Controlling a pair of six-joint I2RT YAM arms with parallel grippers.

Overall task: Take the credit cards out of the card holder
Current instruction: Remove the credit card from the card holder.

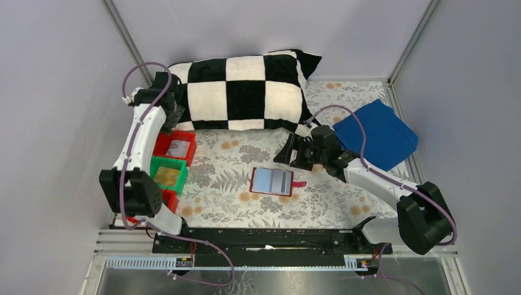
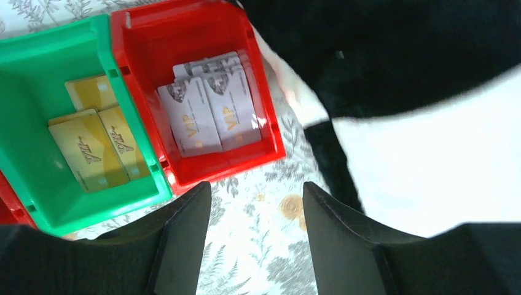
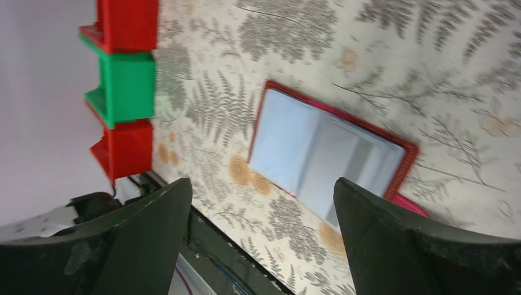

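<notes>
Card holder: the red card holder lies open in the middle of the bench, pale sleeves facing up, strap tab pointing right.
Left gripper: your left gripper hangs with its jaws parted and nothing between them, over the bench just beside a red tray.
Red tray: pale grey credit cards lie inside.
Green tray: touching the red one, the green tray holds yellowish credit cards.
Right gripper: your right gripper is spread wide and empty, above the bench near the card holder.
Far edge: a checkered pillow.
</notes>
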